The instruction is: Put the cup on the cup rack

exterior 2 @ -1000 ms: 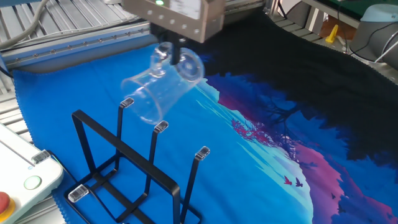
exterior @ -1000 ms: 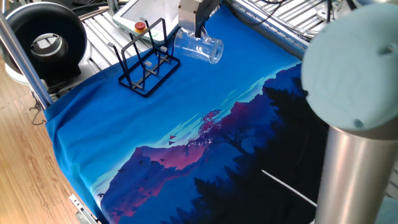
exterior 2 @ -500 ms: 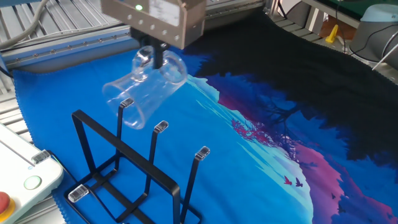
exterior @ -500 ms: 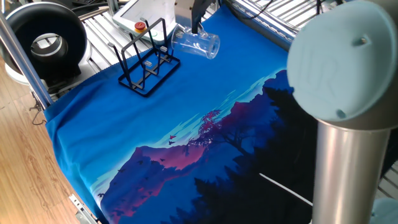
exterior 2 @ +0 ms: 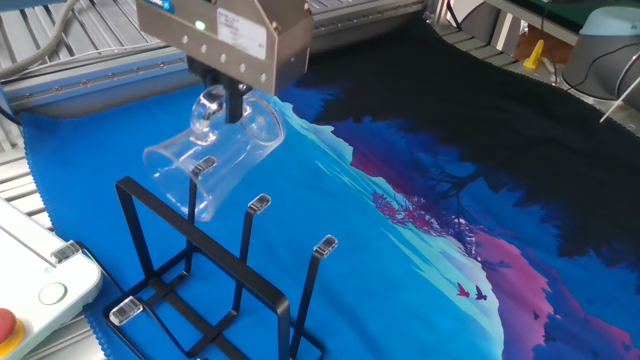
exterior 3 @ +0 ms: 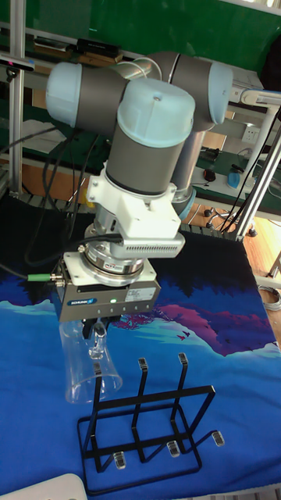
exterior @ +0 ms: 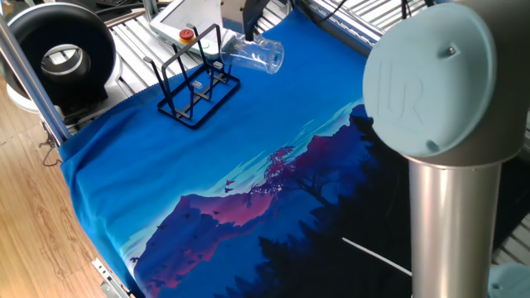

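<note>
The clear cup [exterior 2: 205, 155] hangs tilted in the air, its open mouth pointing down toward the cup rack; my gripper [exterior 2: 222, 105] is shut on its handle. In the tall fixed view the cup [exterior 3: 87, 367] flares downward right over the leftmost prong, under my gripper [exterior 3: 94, 337]. The black wire cup rack [exterior 2: 215, 275] stands on the blue cloth with its upright prongs tipped in clear caps. From the one fixed view the cup [exterior: 252, 54] lies sideways beside the cup rack [exterior: 195, 79], my gripper [exterior: 246, 26] above it.
A white pendant with a red button [exterior: 187, 34] lies behind the rack. A black round fan [exterior: 58, 54] sits off the table at the left. The printed blue cloth [exterior: 248, 165] covers the table; the arm's grey column [exterior: 451, 223] fills the right foreground.
My gripper has carried the cup leftward and lower toward the rack; the cup's mouth now overlaps the leftmost prong's tip.
</note>
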You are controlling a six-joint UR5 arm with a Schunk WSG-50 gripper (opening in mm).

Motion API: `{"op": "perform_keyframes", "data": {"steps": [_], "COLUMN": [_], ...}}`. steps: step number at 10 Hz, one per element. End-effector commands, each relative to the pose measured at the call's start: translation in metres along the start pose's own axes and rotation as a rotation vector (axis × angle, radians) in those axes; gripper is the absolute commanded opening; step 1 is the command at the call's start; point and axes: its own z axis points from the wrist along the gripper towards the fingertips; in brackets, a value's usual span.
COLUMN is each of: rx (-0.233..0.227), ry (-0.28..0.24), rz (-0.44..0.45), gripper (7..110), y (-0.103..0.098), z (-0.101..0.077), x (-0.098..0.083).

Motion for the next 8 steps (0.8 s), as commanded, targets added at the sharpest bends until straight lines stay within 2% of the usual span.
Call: {"op": "perform_keyframes", "data": {"steps": [1, 4, 8], "rx": [-0.001, 0.007, 0.015], "ry": [-0.014, -0.031, -0.038], "rz": [0.007, 0.028, 0.008], "gripper": [7, 7, 7], "y": [0.010, 0.022, 0.019], "z": [0.004, 0.015, 0.017], "x": [-0.016, -0.026, -0.028]}}
